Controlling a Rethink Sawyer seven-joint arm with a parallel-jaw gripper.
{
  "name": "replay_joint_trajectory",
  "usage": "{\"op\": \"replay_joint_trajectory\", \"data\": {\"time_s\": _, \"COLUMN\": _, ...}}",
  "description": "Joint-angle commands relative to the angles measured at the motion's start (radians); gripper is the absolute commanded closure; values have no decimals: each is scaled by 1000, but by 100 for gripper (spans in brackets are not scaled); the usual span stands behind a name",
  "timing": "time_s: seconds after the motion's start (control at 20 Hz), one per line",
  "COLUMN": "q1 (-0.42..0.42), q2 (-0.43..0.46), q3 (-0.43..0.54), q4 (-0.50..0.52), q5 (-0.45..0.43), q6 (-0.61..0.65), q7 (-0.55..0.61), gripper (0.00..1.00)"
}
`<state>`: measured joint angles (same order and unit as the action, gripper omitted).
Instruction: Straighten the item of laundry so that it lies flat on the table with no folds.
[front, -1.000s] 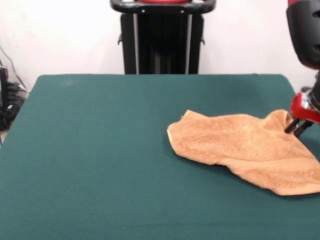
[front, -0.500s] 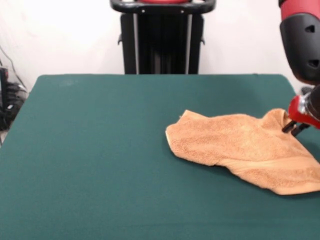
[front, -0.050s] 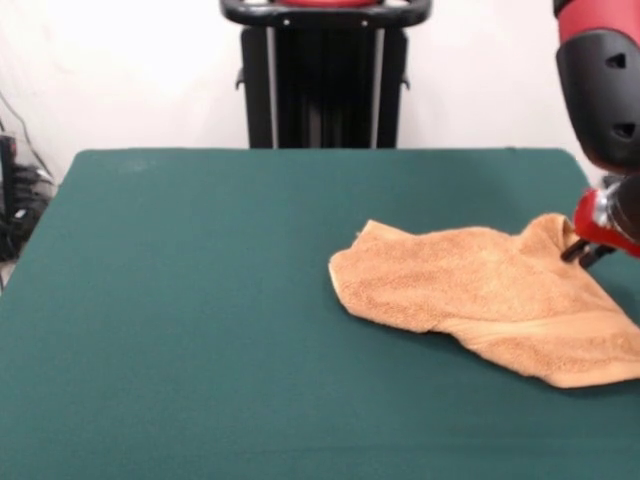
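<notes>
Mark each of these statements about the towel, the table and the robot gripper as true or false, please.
1. The towel lies on the right part of the table. True.
2. The towel lies fully flat with no folds. False: it is rumpled, and its far right corner is pulled up.
3. The gripper is at the towel's far right corner. True.
4. The gripper hovers over the left half of the table. False: it is at the right edge of the picture.
5. The table cover is dark green. True.
</notes>
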<state>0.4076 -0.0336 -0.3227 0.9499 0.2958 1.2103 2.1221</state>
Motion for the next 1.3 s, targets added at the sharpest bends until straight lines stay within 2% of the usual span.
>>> {"op": "replay_joint_trajectory", "data": {"time_s": 0.05, "q1": -51, "q2": 38, "q3": 58, "q4": -48, "q5": -9, "q6": 205, "q7": 175, "gripper": 100}}
{"op": "replay_joint_trajectory", "data": {"time_s": 0.6, "q1": -50, "q2": -82, "q3": 56, "q4": 77, "q5": 0, "q6": 212, "q7": 166, "gripper": 100}}
{"op": "replay_joint_trajectory", "data": {"time_s": 0.85, "q1": -50, "q2": -148, "q3": 63, "q4": 184, "q5": 5, "q6": 182, "q7": 146, "gripper": 100}}
{"op": "replay_joint_trajectory", "data": {"time_s": 1.05, "q1": -19, "q2": -232, "q3": 62, "q4": 334, "q5": 9, "q6": 127, "q7": 146, "gripper": 100}}
{"op": "replay_joint_trajectory", "data": {"time_s": 1.2, "q1": 8, "q2": -313, "q3": 65, "q4": 503, "q5": 14, "q6": 5, "q7": 123, "gripper": 100}}
{"op": "replay_joint_trajectory", "data": {"time_s": 1.3, "q1": 15, "q2": -363, "q3": 77, "q4": 627, "q5": 14, "q6": -118, "q7": 85, "gripper": 100}}
